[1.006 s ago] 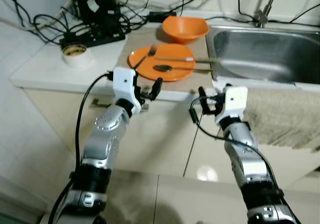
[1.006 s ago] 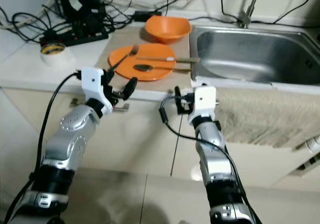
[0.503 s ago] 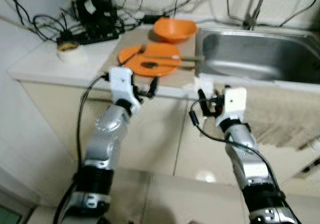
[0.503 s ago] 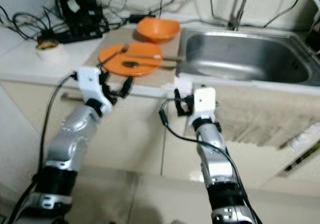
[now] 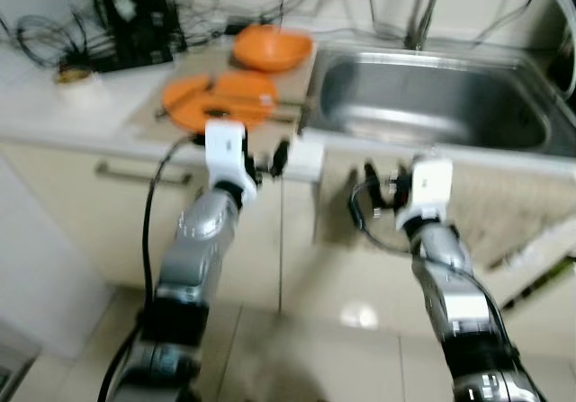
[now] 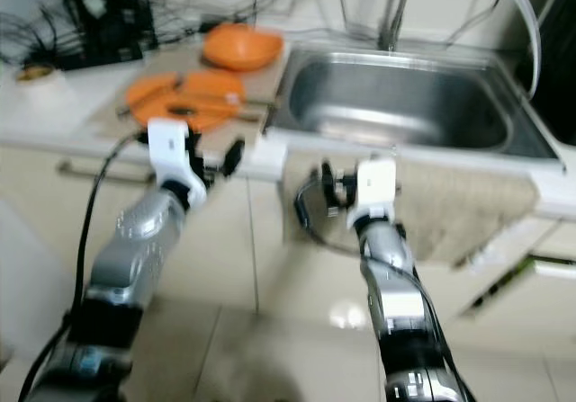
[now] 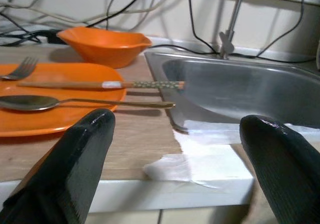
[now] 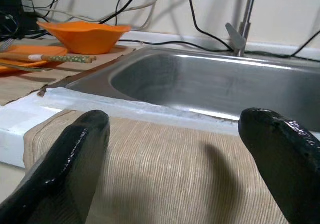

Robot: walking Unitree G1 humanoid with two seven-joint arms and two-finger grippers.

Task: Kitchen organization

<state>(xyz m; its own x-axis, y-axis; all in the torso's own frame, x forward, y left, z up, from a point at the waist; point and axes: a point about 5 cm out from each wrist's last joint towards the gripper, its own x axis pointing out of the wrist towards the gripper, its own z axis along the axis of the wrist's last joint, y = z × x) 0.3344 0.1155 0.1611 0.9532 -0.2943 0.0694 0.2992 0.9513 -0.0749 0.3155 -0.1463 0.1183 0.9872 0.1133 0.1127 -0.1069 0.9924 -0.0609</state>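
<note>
A home kitchen. A stainless steel sink (image 5: pixel 432 96) with a tall metal tap (image 7: pixel 231 21) is set into a pale tabletop (image 5: pixel 54 119) over cream cabinet doors (image 5: pixel 90 204). An orange plastic plate (image 7: pixel 45 96) bearing a metal fork (image 7: pixel 17 68), spoon (image 7: pixel 30 102) and chopsticks (image 7: pixel 100 84) lies beside an orange bowl (image 7: pixel 104 44). A beige ribbed towel (image 8: pixel 150 184) hangs over the sink front above glossy floor tiles (image 5: pixel 297 348).

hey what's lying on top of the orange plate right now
On the orange plate lie a fork, a spoon and chopsticks reaching past its rim. Its near edge is hidden behind a gripper finger.
</note>
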